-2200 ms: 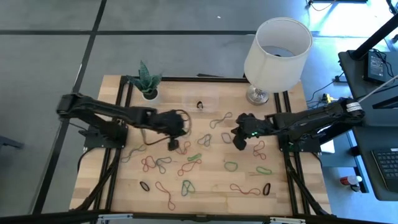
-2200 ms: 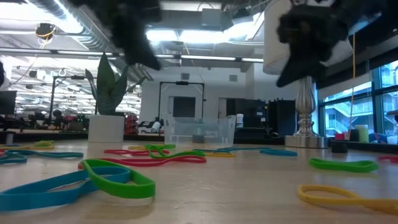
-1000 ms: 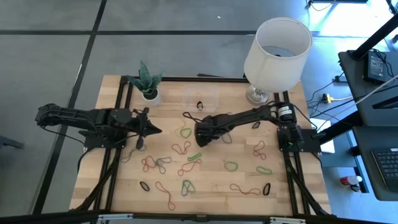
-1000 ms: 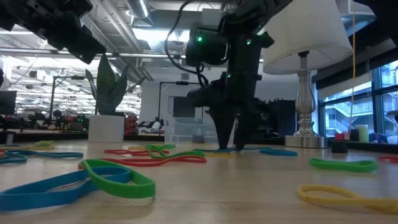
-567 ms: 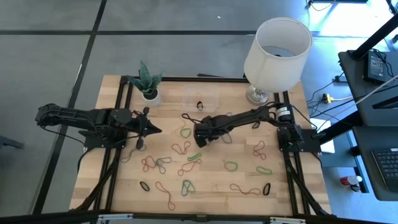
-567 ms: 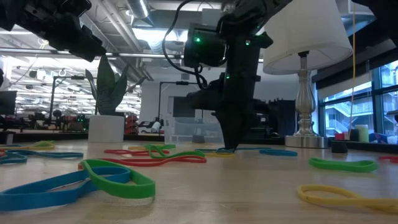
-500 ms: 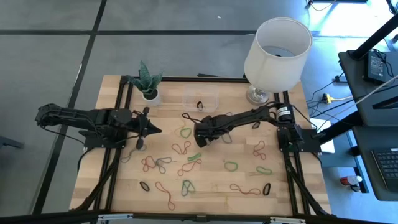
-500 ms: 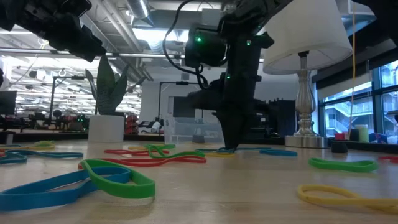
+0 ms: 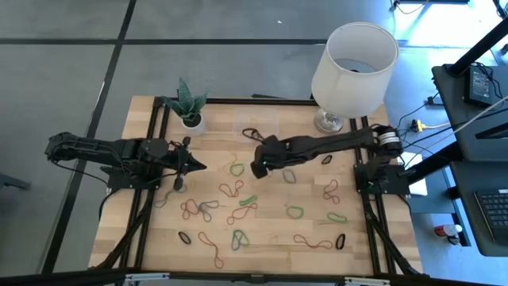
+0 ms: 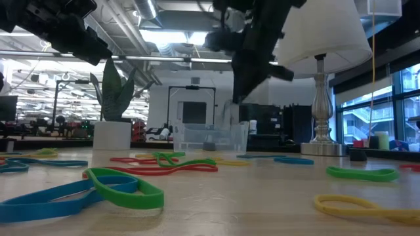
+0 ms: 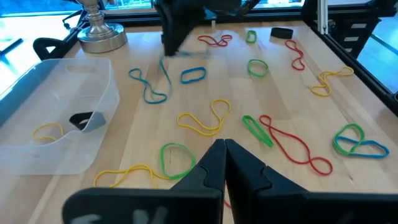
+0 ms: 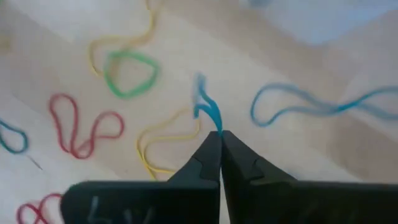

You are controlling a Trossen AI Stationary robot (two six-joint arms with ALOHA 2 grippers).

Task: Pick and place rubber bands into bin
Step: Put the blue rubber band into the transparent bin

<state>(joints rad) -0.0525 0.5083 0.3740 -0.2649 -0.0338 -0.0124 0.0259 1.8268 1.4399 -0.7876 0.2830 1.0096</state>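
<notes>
Many rubber bands lie scattered on the wooden table: green (image 9: 236, 168), red (image 9: 190, 208), yellow (image 11: 202, 121), blue (image 11: 193, 74). The clear bin (image 9: 255, 125) stands at the far middle and holds a yellow band (image 11: 46, 130) and a black one (image 11: 81, 119). My right gripper (image 9: 255, 167) is raised over the table's middle, just near of the bin, shut on a blue rubber band (image 12: 208, 109). My left gripper (image 9: 194, 165) is shut with nothing in it, held above the table's left part. My right gripper pinches the blue rubber band by one end (image 12: 216, 124) between its two fingertips. The fingers slant down from above. The band hangs slack below them, lifted clear of the table.
A lamp with a white shade (image 9: 353, 67) stands at the far right corner, and a small plant in a white pot (image 9: 190, 117) at the far left. Loose bands cover the middle and near part of the table, among them a black one (image 9: 340, 241) near the right front.
My right gripper has shut on the blue band down at the table, then risen and tipped less steeply, shifting slightly toward the bin. The blue band has come up off the table and now hangs below the fingertips.
</notes>
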